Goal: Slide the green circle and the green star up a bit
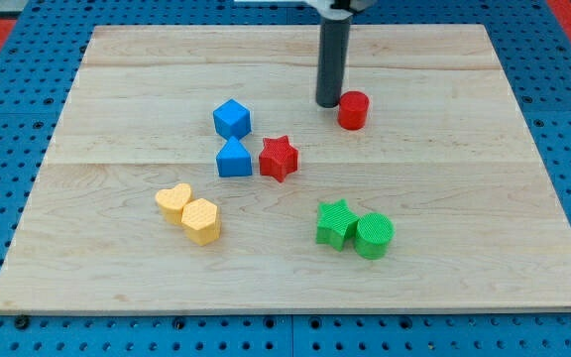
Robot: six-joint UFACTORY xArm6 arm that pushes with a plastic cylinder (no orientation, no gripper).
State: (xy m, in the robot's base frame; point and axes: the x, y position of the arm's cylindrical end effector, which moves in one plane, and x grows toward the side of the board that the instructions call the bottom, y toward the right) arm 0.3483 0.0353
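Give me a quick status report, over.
My tip at view's top, just left of the red cylinder. Green star and green circle touching, lower right, not reached. Nothing right above them.

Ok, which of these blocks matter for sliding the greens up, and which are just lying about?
Job:
green star
green circle, touching the star on the view's right
my tip, far above both, beside the red cylinder

Lying about:
red cylinder
red star
blue cube
blue triangle
yellow heart
yellow hexagon
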